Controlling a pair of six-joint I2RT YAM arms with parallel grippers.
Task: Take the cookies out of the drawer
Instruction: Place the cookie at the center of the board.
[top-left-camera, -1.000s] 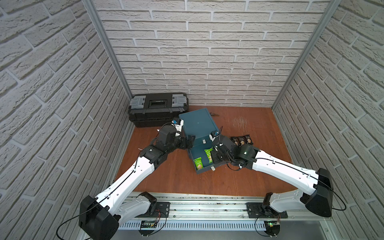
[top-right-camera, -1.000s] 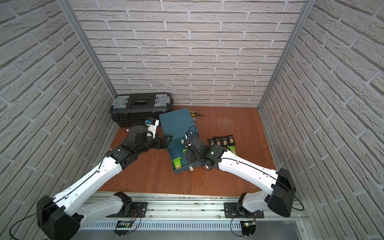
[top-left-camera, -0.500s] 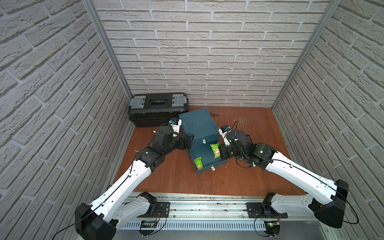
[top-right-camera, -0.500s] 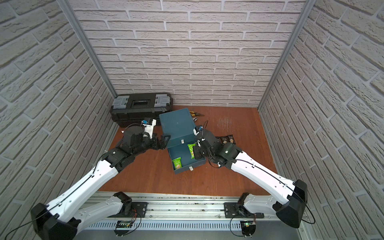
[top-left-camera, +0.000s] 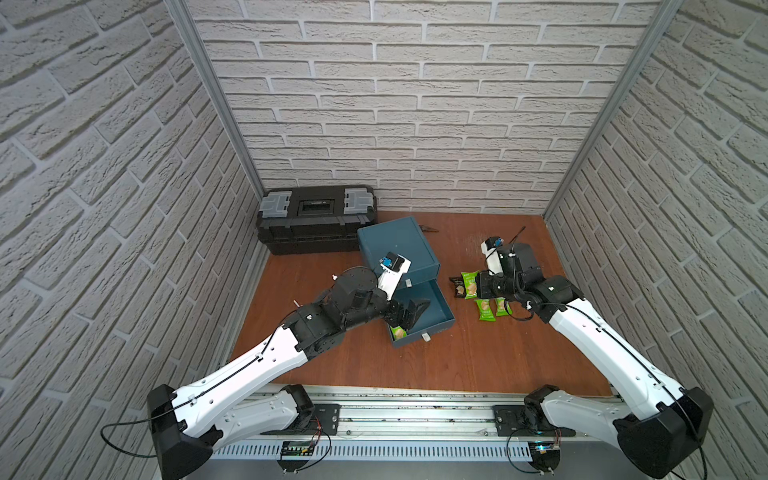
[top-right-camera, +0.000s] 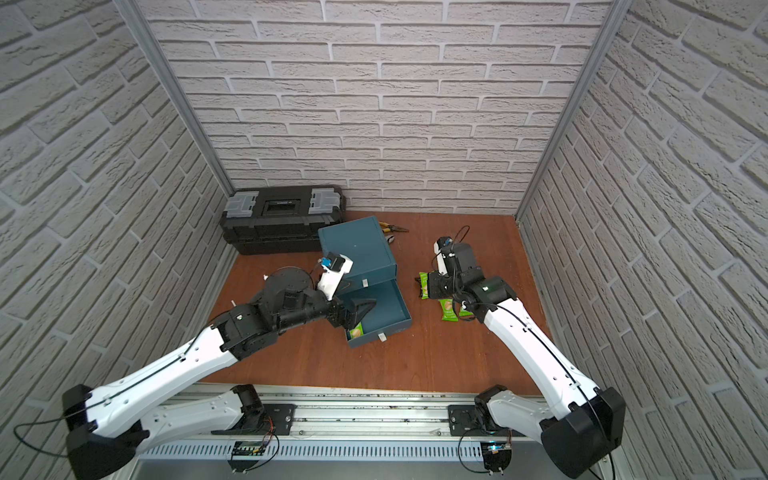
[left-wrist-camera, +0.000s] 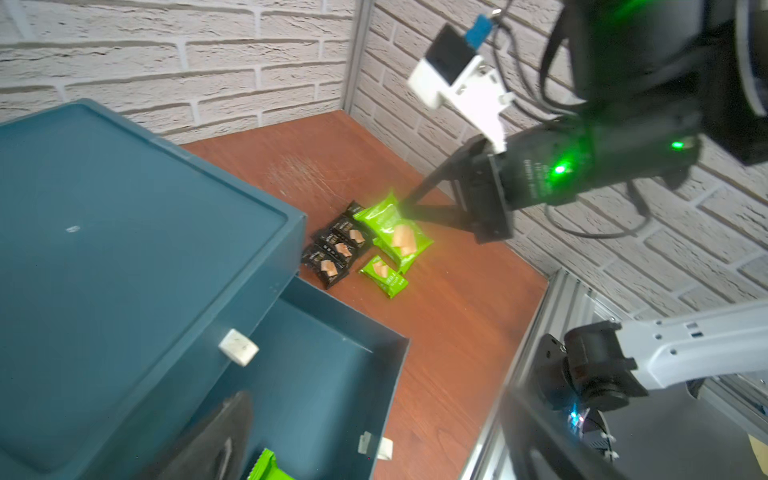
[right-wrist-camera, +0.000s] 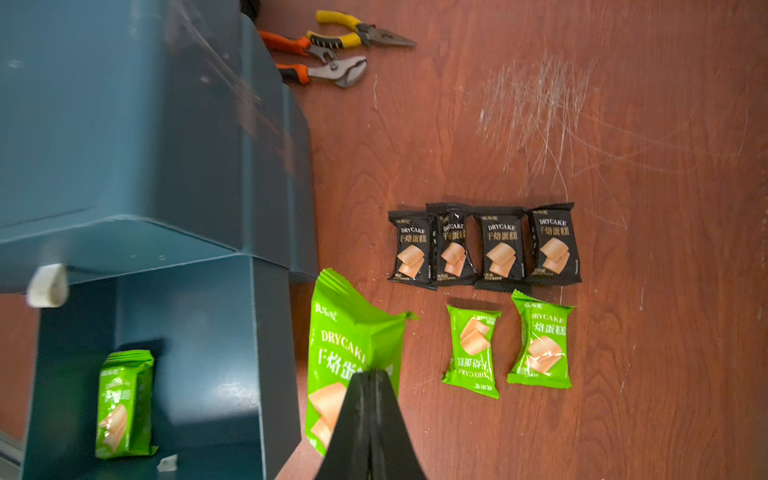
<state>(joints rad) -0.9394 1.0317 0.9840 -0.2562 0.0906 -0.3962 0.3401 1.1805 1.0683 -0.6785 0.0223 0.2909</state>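
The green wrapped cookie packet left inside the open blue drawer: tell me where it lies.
In the right wrist view the green cookie packet lies alone on the floor of the open blue drawer; in both top views it sits near the drawer's front wall, just below the left gripper.

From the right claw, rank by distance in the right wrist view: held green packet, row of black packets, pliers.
1. Held green packet, pinched in the right claw.
2. Row of black packets, on the table beyond.
3. Pliers, farthest, behind the blue cabinet.
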